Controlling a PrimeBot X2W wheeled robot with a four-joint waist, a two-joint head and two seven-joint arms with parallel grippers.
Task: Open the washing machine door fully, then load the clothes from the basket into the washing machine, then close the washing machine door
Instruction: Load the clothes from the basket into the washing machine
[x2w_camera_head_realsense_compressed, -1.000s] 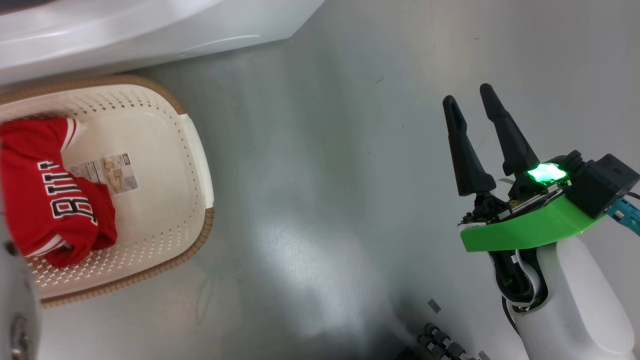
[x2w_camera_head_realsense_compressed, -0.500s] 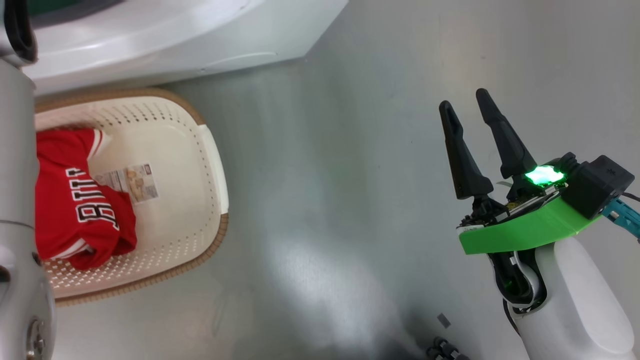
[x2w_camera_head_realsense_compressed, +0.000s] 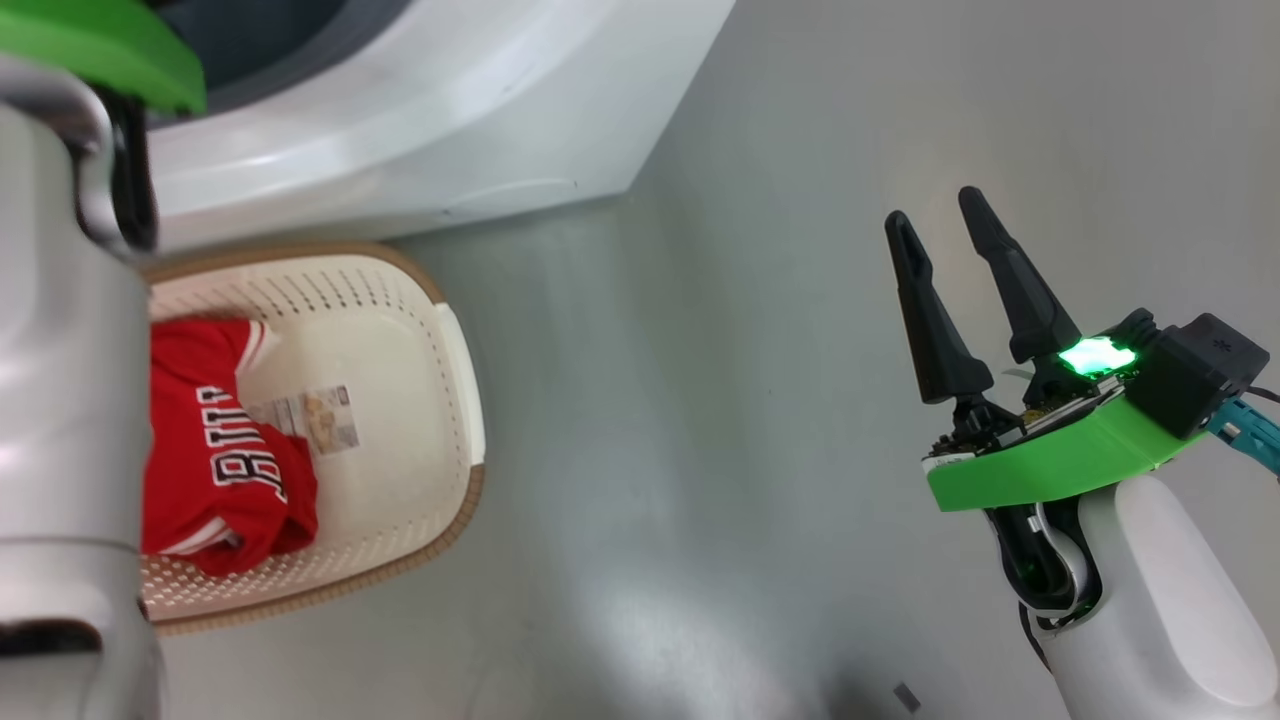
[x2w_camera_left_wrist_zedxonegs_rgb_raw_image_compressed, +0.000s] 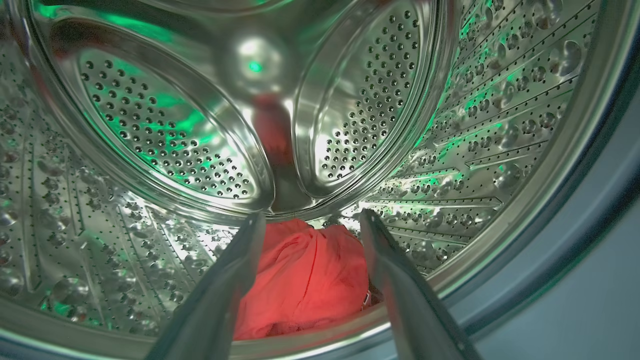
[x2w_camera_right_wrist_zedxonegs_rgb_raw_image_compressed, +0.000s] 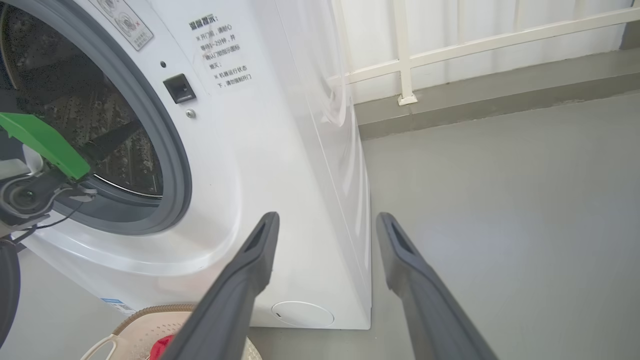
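My left gripper (x2w_camera_left_wrist_zedxonegs_rgb_raw_image_compressed: 310, 216) is inside the washing machine's steel drum (x2w_camera_left_wrist_zedxonegs_rgb_raw_image_compressed: 165, 135), open, with a red garment (x2w_camera_left_wrist_zedxonegs_rgb_raw_image_compressed: 305, 280) lying loose on the drum floor beyond its fingers. More red clothes (x2w_camera_head_realsense_compressed: 225, 470) with white lettering lie in the cream basket (x2w_camera_head_realsense_compressed: 410, 440) on the floor in front of the washing machine (x2w_camera_head_realsense_compressed: 420, 120); my pale left forearm (x2w_camera_head_realsense_compressed: 60, 400) hides the basket's left part. My right gripper (x2w_camera_head_realsense_compressed: 932, 208) hangs open and empty over the bare floor, well right of the basket. The washing machine door is almost out of view.
In the right wrist view my right gripper (x2w_camera_right_wrist_zedxonegs_rgb_raw_image_compressed: 327, 216) faces the washing machine (x2w_camera_right_wrist_zedxonegs_rgb_raw_image_compressed: 260, 150), its grey seal (x2w_camera_right_wrist_zedxonegs_rgb_raw_image_compressed: 170, 150) and round hatch (x2w_camera_right_wrist_zedxonegs_rgb_raw_image_compressed: 302, 314). The basket (x2w_camera_right_wrist_zedxonegs_rgb_raw_image_compressed: 140, 330) sits below. A white railing (x2w_camera_right_wrist_zedxonegs_rgb_raw_image_compressed: 405, 55) stands behind, with grey floor to the right.
The head camera has swung, shifting the whole picture right and down and bringing my left forearm and the drum opening into view. My left gripper has opened. The right gripper stays as it was.
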